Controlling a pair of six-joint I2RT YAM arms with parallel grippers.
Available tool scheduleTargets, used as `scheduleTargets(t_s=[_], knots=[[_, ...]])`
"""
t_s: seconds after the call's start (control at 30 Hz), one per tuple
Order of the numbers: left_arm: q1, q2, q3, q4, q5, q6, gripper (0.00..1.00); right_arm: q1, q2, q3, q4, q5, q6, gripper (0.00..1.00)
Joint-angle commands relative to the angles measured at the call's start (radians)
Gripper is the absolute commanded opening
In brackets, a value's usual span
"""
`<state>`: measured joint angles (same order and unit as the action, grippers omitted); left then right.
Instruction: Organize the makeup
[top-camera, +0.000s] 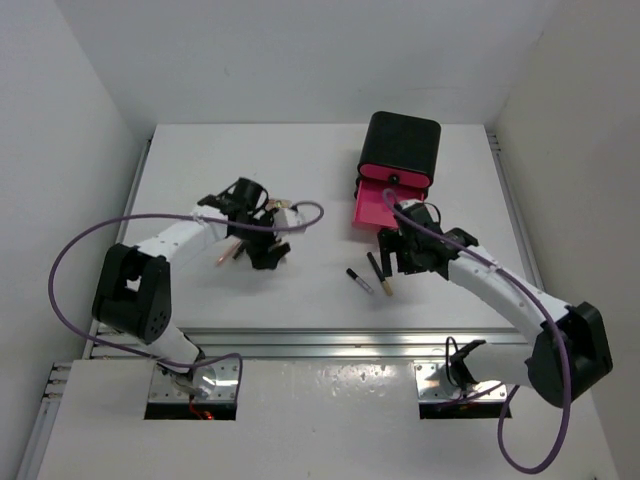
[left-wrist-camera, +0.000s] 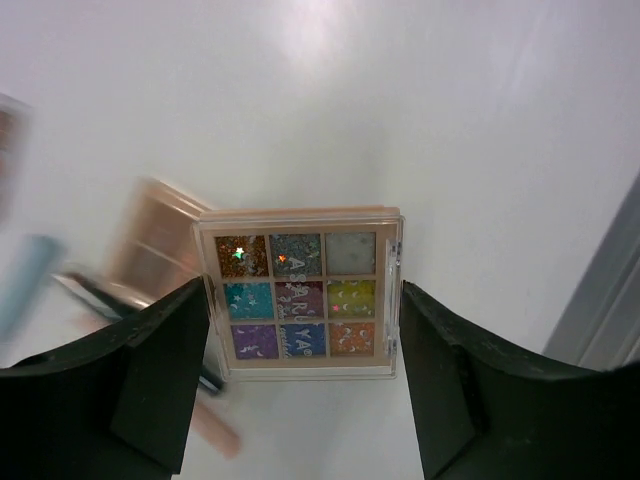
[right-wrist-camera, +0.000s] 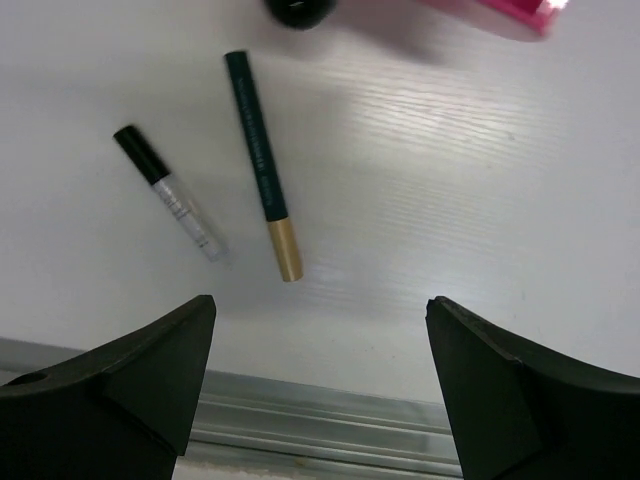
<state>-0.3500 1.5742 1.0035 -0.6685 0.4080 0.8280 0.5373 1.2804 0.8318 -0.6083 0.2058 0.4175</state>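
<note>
Eyeshadow palette (left-wrist-camera: 298, 295) tight in L gripper (left-wrist-camera: 303, 310)

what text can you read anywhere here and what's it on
"A S" and "Y A": white letters across the palette lid; the letters between them are unreadable.
Stick: fine print along the green barrel, too small to read.
Tube: print on the clear part, too blurred to read.
Top view: no text can be made out.
</note>
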Motion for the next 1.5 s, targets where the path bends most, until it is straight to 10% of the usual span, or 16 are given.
scheduleTargets(t_s=[0.0,0.27,0.5,1.17,1.47], knots=[[-0.035,0.009,0.243,0.010,0.109,-0.295,0.48,-0.065,-0.084,0.038,-0.053,0.069,0.160,0.86],[-0.193,0.291,0.743,0.101,-0.083,-0.873,0.44,-0.137,-0.256,-0.051,-0.125,0.207,0.296,0.85],[-0.345,0.539,1.076,0.141,-0.284,-1.075,0.44,-0.146,-0.299,-0.025,-0.223,0.308,0.288,0.85],[-0.474,0.783,1.173,0.185,-0.710,-1.281,0.58,-0.158,-0.423,-0.056,-0.314,0.394,0.205,0.87],[-0.483,0.793,1.193,0.216,-0.732,-1.232,0.93,-0.157,-0.380,-0.023,-0.283,0.357,0.133,0.92]])
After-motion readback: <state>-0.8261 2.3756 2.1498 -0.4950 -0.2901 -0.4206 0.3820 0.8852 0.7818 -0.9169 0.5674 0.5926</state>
